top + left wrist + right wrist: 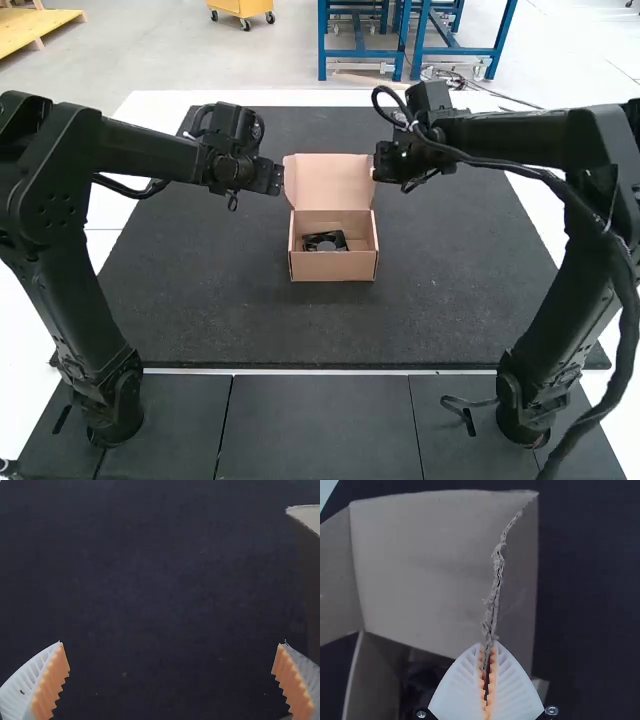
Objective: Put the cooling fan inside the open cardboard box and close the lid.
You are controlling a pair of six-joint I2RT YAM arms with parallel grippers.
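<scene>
Both pinching the upright lid's (328, 180) torn edge in right gripper (487, 652) jaws and holding left gripper (171, 650) jaws wide, empty; noting black square cooling fan (325, 241) lying inside tan cardboard box (333, 265) on desk (450, 300).

Cooling fan (325, 241) inside the cardboard box (333, 265) on black mat

Bright, even overhead light; soft shadow inside the cardboard box (333, 266); left wrist view dim.
</scene>
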